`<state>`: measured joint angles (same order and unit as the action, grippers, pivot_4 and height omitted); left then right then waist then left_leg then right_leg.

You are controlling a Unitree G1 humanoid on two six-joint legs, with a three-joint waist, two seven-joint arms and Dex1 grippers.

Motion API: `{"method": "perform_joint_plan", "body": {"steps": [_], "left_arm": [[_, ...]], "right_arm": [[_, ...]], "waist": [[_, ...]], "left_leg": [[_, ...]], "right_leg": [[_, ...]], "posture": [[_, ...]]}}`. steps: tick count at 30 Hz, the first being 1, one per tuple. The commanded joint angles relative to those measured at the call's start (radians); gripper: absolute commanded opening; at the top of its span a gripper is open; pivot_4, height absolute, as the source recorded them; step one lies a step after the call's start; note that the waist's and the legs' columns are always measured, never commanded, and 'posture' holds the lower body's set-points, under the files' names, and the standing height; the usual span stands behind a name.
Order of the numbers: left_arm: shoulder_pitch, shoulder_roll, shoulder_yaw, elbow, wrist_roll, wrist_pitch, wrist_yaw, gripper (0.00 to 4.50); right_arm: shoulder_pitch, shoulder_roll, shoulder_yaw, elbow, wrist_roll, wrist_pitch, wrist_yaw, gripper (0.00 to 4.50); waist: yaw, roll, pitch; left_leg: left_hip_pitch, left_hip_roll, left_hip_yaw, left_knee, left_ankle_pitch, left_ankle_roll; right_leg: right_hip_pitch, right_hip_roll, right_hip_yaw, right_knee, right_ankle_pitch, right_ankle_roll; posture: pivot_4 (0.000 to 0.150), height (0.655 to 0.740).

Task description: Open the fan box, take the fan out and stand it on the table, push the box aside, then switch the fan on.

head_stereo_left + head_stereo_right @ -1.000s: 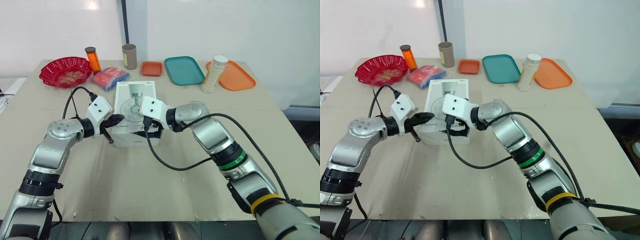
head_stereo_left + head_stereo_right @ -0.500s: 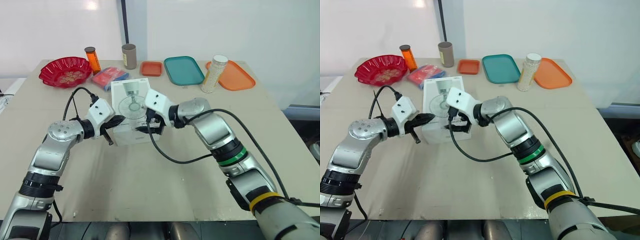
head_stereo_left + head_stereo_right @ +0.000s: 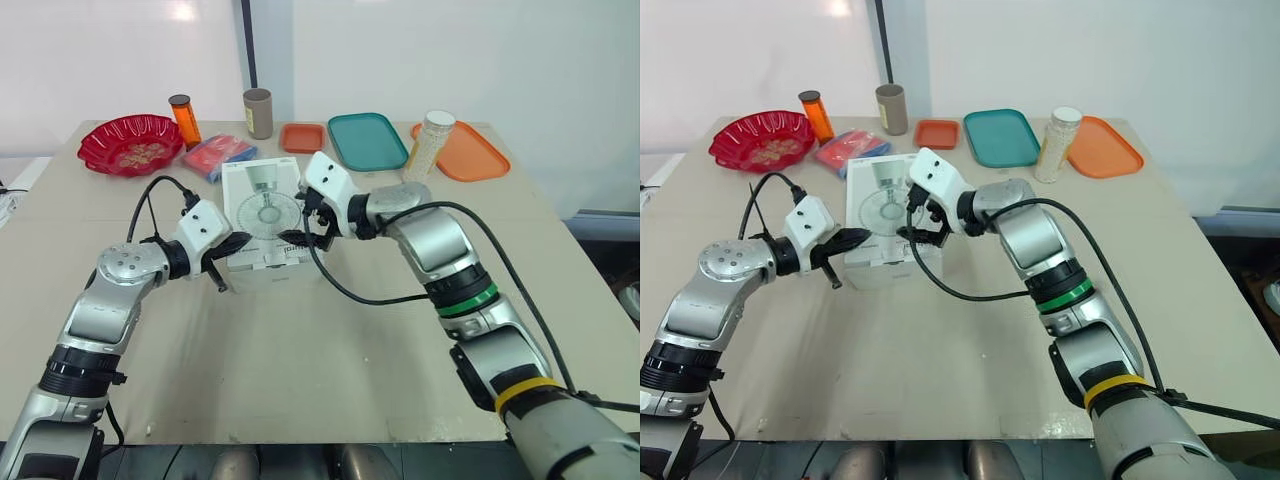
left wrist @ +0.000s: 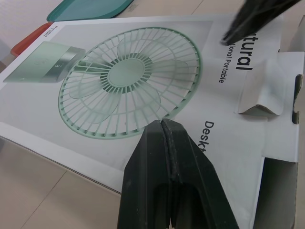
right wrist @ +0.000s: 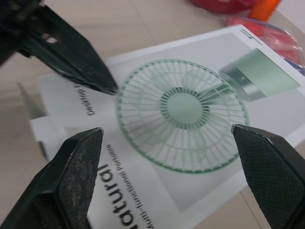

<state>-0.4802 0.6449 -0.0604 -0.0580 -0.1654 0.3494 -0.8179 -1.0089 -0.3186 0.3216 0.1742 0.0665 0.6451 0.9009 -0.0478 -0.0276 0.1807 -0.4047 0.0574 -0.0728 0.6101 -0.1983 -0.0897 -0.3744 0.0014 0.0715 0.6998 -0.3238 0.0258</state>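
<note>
The fan box [image 3: 262, 205] has stayed in about the same place on the table [image 3: 300, 350] over the last second. Your right gripper [image 3: 305, 230] has been lifting off the box's near edge. It is now hanging over the right part of the box's printed top. Its fingers [image 5: 78, 176] are standing wide apart, gripping nothing. Your left gripper [image 3: 235, 243] is sitting at the box's left near edge, its fingers squeezed together with nothing between them; you cannot tell whether the tip is touching the card. The box is lying flat with the fan picture facing up. A white end flap [image 4: 267, 90] is folding out at the box's near end. Beyond the box, a red packet [image 3: 220, 155] is sitting close to it, while a red bowl [image 3: 130, 143] and a teal tray [image 3: 368, 140] are sitting well apart from it.
</note>
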Motion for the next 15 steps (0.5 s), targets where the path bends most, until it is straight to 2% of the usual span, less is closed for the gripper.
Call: {"method": "perform_joint_plan", "body": {"steps": [1,5,15], "left_arm": [[0.023,0.021,-0.017,0.027,0.011,0.027,-0.026,0.05],[0.017,0.033,-0.006,0.029,0.004,0.028,-0.039,0.05],[-0.014,0.040,0.017,0.026,-0.027,0.046,-0.073,0.05]], "right_arm": [[0.071,-0.069,-0.065,-0.174,0.124,0.007,0.126,4.44],[0.176,-0.154,-0.069,-0.285,0.186,-0.011,0.230,4.44],[0.288,-0.186,0.036,-0.246,0.101,-0.076,0.196,4.44]], "waist": [[0.000,0.000,0.000],[0.000,0.000,0.000],[-0.004,0.000,0.000]], "left_leg": [[0.000,0.000,0.000,0.000,0.000,0.000],[0.000,0.000,0.000,0.000,0.000,0.000],[0.000,0.000,0.000,0.000,0.000,0.000]], "right_leg": [[0.000,0.000,0.000,0.000,0.000,0.000],[0.000,0.000,0.000,0.000,0.000,0.000],[0.000,0.001,0.001,-0.001,0.000,0.001]], "posture": [[0.150,0.7400],[0.150,0.7400],[0.150,0.7400]]}}
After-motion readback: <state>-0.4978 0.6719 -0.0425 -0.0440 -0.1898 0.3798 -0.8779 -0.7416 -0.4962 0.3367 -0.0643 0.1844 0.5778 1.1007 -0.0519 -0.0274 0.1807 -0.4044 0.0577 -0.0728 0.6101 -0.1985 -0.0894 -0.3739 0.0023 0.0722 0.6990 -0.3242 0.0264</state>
